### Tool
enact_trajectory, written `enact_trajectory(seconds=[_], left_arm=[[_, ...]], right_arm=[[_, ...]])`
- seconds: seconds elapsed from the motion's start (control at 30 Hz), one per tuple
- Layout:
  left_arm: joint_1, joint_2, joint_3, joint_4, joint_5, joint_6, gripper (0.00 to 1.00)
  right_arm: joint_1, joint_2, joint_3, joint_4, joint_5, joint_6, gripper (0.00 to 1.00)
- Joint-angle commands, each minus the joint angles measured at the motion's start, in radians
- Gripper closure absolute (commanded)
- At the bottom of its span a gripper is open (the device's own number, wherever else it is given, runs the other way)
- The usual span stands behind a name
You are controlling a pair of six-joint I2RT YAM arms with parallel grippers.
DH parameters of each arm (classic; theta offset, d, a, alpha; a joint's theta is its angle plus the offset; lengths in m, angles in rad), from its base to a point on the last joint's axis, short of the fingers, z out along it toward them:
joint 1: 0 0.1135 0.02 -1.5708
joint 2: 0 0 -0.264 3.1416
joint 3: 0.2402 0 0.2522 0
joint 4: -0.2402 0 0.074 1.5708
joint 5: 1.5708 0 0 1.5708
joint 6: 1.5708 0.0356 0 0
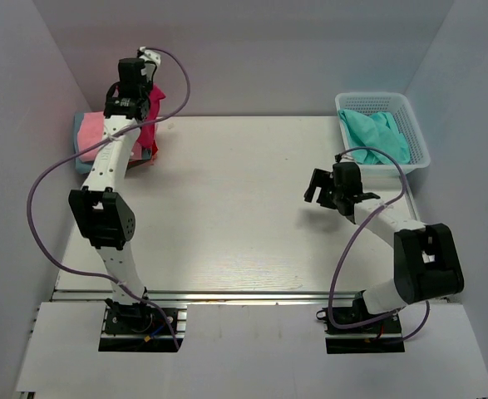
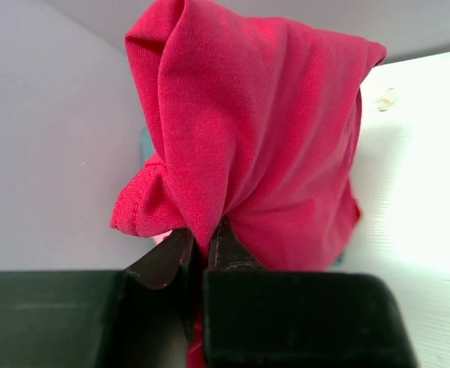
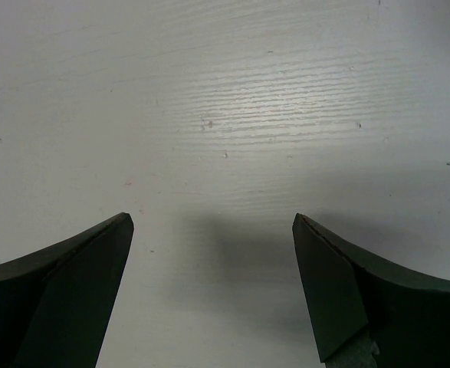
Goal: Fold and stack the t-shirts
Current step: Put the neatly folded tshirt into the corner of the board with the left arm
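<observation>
- Left jaws: clamped tight on the bunched crimson shirt (image 2: 263, 130), held over the stack (image 1: 87, 137) at the far-left corner.
- Right jaws: spread wide, empty, above the bench (image 1: 244, 208) near its right edge.
- Risk: if let go while bunched, the shirt could land crumpled and push the stack askew.

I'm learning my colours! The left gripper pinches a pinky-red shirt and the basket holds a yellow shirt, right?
No: the top view shows the basket holds a teal shirt, not yellow. The left gripper does pinch the pinky-red shirt.
</observation>
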Motion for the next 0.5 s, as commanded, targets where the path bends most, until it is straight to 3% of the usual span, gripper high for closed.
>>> enact_trajectory(seconds=[0.0, 0.47], left_arm=[[0.041, -0.034, 0.073, 0.005, 0.009, 0.011, 1.0], [0.225, 0.128, 0.112, 0.055, 0.088, 0.02, 1.0]], right_arm=[[0.004, 0.021, 0.069, -0.007, -0.023, -0.023, 0.1], [0.007, 0.067, 0.138, -0.007, -0.056, -0.017, 0.1]])
